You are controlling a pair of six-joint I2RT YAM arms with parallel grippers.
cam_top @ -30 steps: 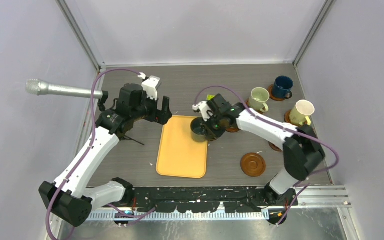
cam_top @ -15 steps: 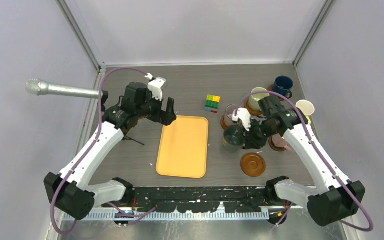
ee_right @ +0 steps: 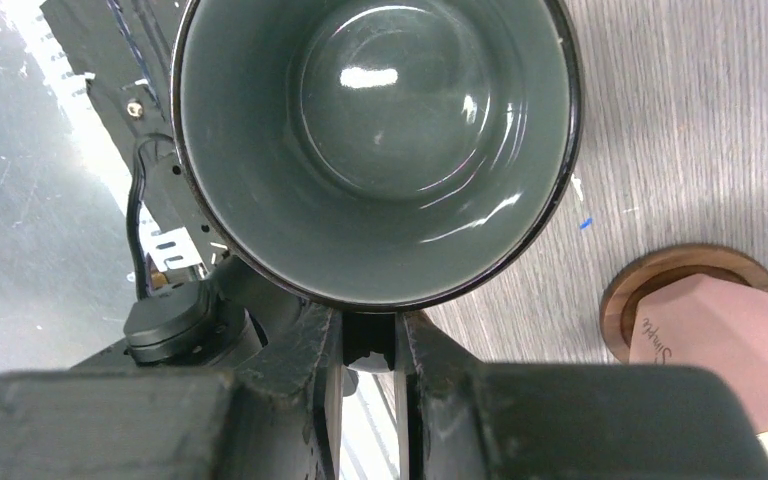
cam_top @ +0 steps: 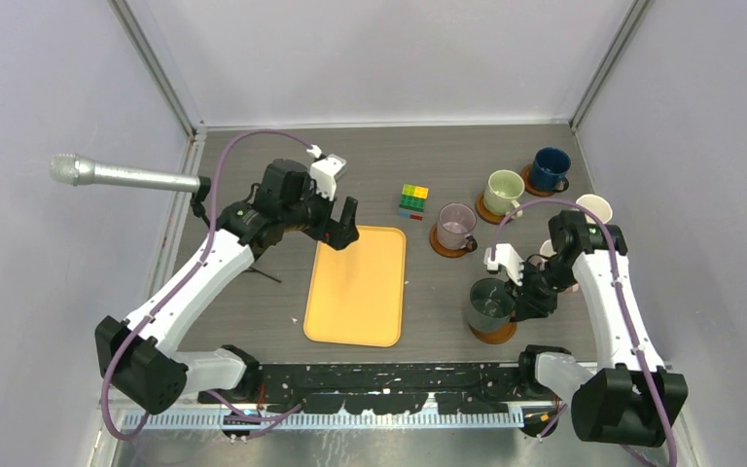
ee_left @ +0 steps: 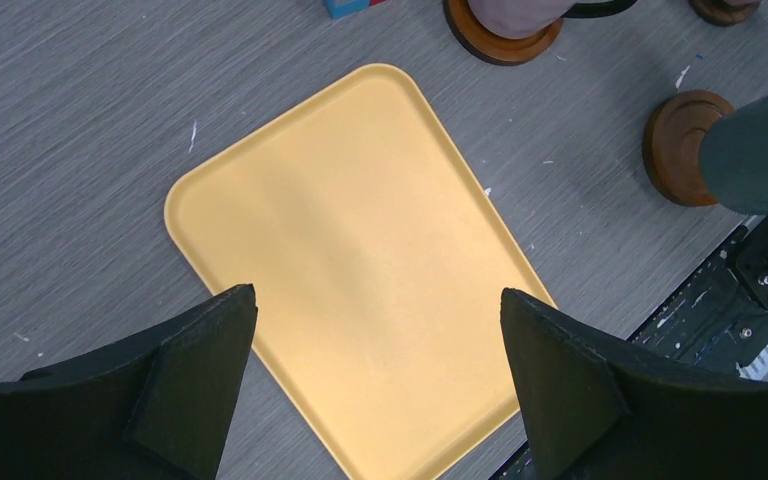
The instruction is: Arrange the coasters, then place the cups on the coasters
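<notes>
My right gripper (cam_top: 521,298) is shut on the handle of the dark green cup (cam_top: 490,303), which hangs upright over a bare coaster (cam_top: 497,334) at the front right; I cannot tell whether they touch. In the right wrist view the cup (ee_right: 375,140) fills the upper middle of the frame, its handle pinched by the gripper (ee_right: 370,338). A mauve cup (cam_top: 456,224), a light green cup (cam_top: 504,188) and a navy cup (cam_top: 550,166) each stand on a coaster. A pale yellow cup (cam_top: 594,205) is half hidden behind the right arm. My left gripper (ee_left: 375,300) is open and empty above the tray.
The yellow-orange tray (cam_top: 355,287) lies in the middle of the table. A multicoloured cube (cam_top: 412,199) sits behind it. A microphone (cam_top: 117,173) juts in from the left. A pinkish cup (ee_right: 725,335) on a coaster (ee_right: 660,272) stands close beside the right gripper.
The right arm has carried the dark green cup from the tray's right edge to the front right, over the bare coaster. The left gripper has drifted right, over the tray's far corner.
</notes>
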